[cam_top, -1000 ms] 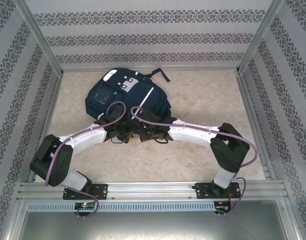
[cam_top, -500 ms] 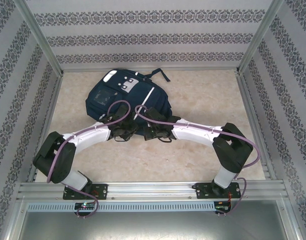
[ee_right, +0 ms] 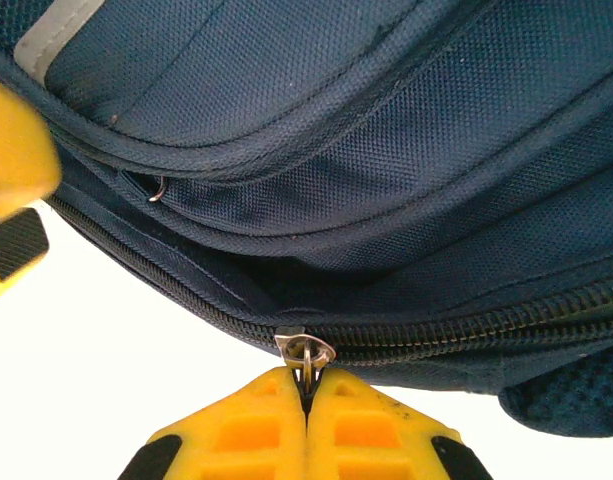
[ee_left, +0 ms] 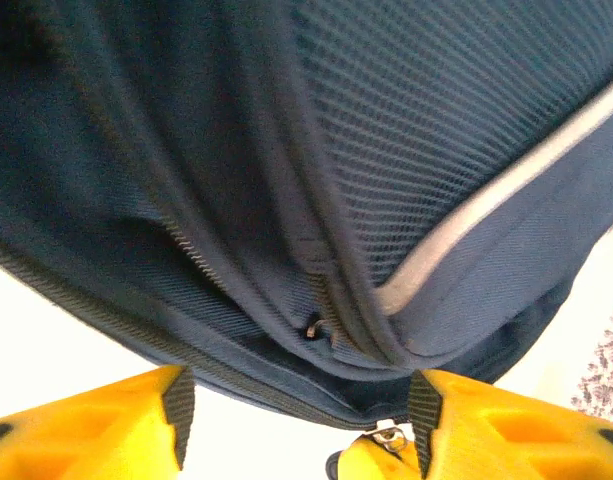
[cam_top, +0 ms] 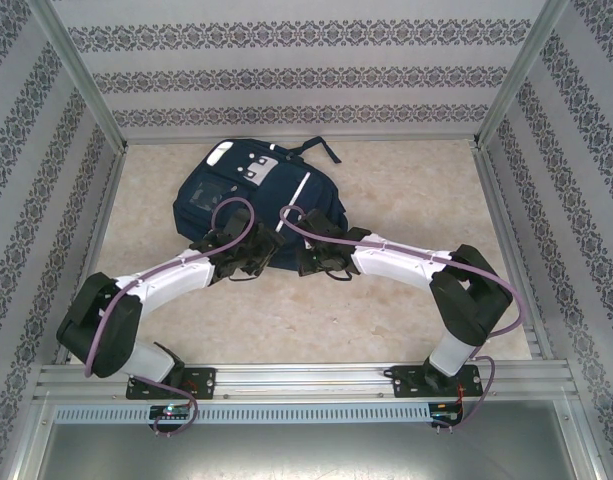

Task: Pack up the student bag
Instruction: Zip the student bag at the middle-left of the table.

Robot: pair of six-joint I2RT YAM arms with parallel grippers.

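Both wrists, which were close together at the 6 o'clock edge of the student bag [cam_top: 241,195] a second ago, are still side by side there, the right a little further toward 5 o'clock, while the bag has stayed at about 11 o'clock on the table [cam_top: 416,200]. The left gripper [ee_left: 296,400] has its yellow fingers well apart, holding nothing, with the bag's edge just above them. The right gripper [ee_right: 306,385] is pinched tight on the metal zipper pull [ee_right: 306,352].
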